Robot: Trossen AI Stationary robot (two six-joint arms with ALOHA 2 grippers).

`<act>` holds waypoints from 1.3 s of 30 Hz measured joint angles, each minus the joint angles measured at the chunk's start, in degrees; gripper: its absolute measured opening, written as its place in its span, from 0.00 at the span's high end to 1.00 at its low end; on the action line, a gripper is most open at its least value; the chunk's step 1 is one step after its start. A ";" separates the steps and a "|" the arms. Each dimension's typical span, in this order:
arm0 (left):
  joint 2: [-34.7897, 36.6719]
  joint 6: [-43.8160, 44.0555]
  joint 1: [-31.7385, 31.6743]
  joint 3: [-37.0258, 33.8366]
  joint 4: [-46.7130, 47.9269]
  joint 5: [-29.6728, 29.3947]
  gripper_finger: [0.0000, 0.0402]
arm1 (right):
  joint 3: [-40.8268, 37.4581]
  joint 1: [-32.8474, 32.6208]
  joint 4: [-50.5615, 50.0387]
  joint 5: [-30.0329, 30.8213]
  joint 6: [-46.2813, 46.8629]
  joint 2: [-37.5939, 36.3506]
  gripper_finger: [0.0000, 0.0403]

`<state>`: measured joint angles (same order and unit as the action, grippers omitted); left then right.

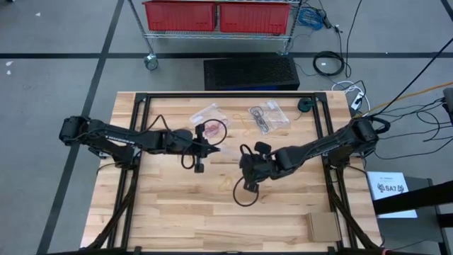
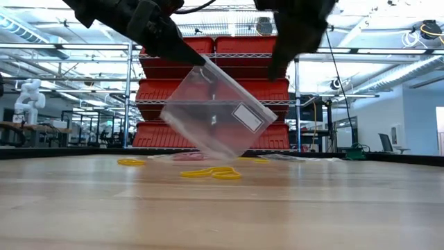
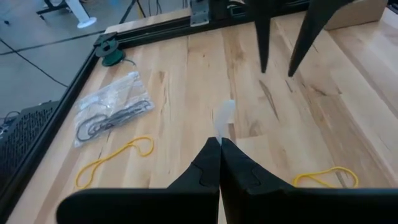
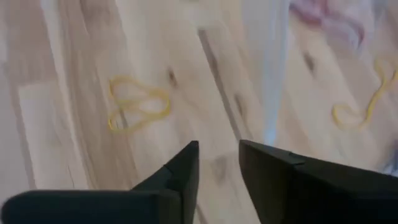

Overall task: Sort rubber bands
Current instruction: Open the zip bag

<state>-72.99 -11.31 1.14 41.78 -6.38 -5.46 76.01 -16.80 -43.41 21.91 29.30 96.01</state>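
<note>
**Right pincer parted over the yellow loops, bag held up at its side**

On the left, the left gripper (image 3: pixel 220 163) reaches in toward the table's middle with its fingers pressed together on the top edge of a clear plastic bag (image 2: pixel 216 111). In the low view the bag hangs tilted in the air, its lower corner just above the wooden table (image 1: pixel 184 227).

In the middle of the boards lie the yellow rubber bands (image 2: pixel 211 172), flat and loose, a further one (image 2: pixel 130 162) a little apart from them. Behind these, toward the far edge, rest a bag of red bands (image 1: pixel 207 115) and a bag of black bands (image 1: pixel 267 115).

On the right, the right gripper (image 4: pixel 219 163) hovers near the table's centre with its fingers a narrow gap apart and nothing between them. Its wrist view shows a doubled yellow loop (image 4: pixel 138 106) on the wood ahead of the fingertips, its long axis running roughly across the line of the fingers; the hanging bag's edge stands just beside it.

The right arm is clearly the nearer to that loop. I judge the coming move to be a short reach to the hanging bag, then a grip on its free edge.
</note>
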 joint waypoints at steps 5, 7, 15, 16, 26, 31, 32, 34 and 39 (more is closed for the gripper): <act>0.00 0.02 0.12 0.00 0.01 0.32 1.00 | 1.79 1.69 4.91 1.46 -7.09 0.04 0.74; 0.00 0.04 0.27 0.00 0.04 0.46 1.00 | 1.75 2.26 5.35 3.19 -9.54 0.09 0.81; 0.00 0.04 0.49 0.00 0.33 0.71 1.00 | 1.35 2.80 11.30 5.06 -15.63 0.54 0.99; 0.00 0.12 0.49 0.00 0.34 0.71 1.00 | 1.31 2.82 11.56 5.05 -15.92 0.70 0.99; -0.04 0.42 0.49 0.00 0.45 0.71 1.00 | -6.24 4.48 20.54 6.56 -14.46 0.74 1.00; -0.04 0.42 0.49 0.00 0.43 0.71 1.00 | -7.32 4.85 23.68 7.26 -14.76 0.74 1.00; -0.04 0.42 0.49 0.00 0.44 0.71 1.00 | -7.35 4.85 23.83 7.99 -15.03 0.74 1.00; -0.04 0.42 0.49 0.00 0.43 0.71 1.00 | -7.35 4.82 23.98 8.52 -15.30 0.72 1.00; -0.04 0.42 0.51 0.00 0.37 0.71 1.00 | -7.35 5.27 25.43 8.83 -15.46 0.72 1.00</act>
<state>-73.03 -10.89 1.65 41.78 -6.01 -4.75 68.66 -11.53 -17.98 30.74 13.84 96.73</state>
